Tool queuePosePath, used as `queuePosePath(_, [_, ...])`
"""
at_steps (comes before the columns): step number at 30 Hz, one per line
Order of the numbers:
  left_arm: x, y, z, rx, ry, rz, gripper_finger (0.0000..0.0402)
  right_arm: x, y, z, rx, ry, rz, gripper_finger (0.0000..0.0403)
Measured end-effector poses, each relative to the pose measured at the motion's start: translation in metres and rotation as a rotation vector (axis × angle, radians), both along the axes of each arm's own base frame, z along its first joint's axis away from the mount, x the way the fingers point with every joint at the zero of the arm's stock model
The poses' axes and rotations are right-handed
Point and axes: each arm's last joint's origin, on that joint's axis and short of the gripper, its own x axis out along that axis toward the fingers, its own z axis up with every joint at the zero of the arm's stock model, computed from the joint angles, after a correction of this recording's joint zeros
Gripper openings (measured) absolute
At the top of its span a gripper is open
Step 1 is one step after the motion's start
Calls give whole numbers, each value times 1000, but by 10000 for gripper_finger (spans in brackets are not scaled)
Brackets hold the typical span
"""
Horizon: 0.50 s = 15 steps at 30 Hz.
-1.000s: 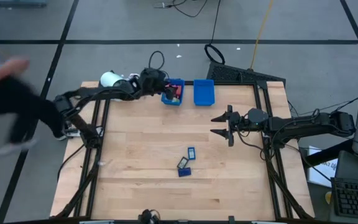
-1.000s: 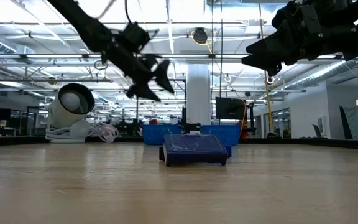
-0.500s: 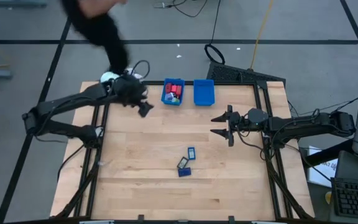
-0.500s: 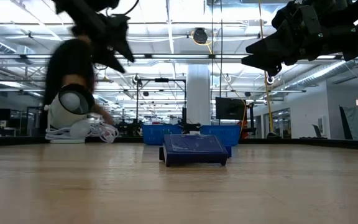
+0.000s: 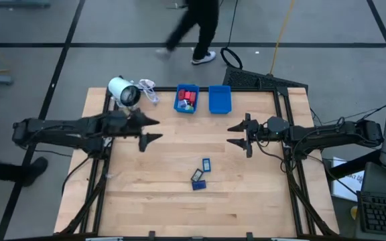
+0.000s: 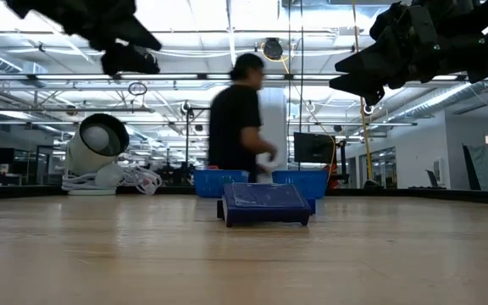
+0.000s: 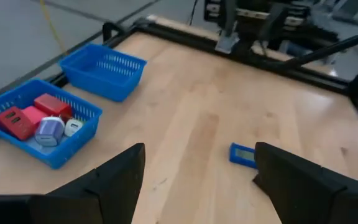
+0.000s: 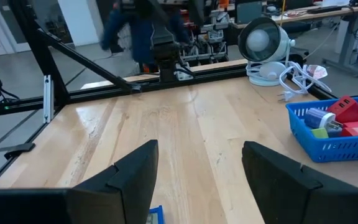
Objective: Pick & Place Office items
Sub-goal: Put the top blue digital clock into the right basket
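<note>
Three small blue office items [image 5: 200,175] lie flat on the wooden table, near the middle; one [image 7: 244,154] shows in the left wrist view and one [image 6: 263,203] up close in the low view. Several more, red, white and pale blue [image 7: 37,118], sit in the left blue bin [image 5: 187,98]. The right blue bin [image 5: 220,99] holds nothing. My left gripper [image 5: 154,130] hovers open over the table's left half, with nothing between its fingers [image 7: 114,180]. My right gripper [image 5: 231,134] hovers open over the right half, facing the left one, also with nothing in it.
A white cylindrical device [image 5: 122,90] with a loose cord stands at the far left corner. A person [image 5: 196,30] walks on the floor beyond the far edge. Bare wood [image 5: 179,144] lies between the two grippers and along the near edge.
My left gripper has drawn back from above the left blue bin toward the table's near and left edges, carrying nothing, and has risen in the low view. The person has crossed from left to right behind the table.
</note>
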Motion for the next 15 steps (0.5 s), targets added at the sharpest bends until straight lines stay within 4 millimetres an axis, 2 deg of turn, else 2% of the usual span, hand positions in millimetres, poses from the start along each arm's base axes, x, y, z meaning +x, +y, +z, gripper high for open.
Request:
queuePosePath(9, [-53, -19, -27, 18, -176, -9, 315, 0, 0, 0, 0, -3, 3, 222])
queuePosePath(15, [-74, -22, -43, 38, -286, -9, 319, 1, 3, 3, -3, -26, 18, 222])
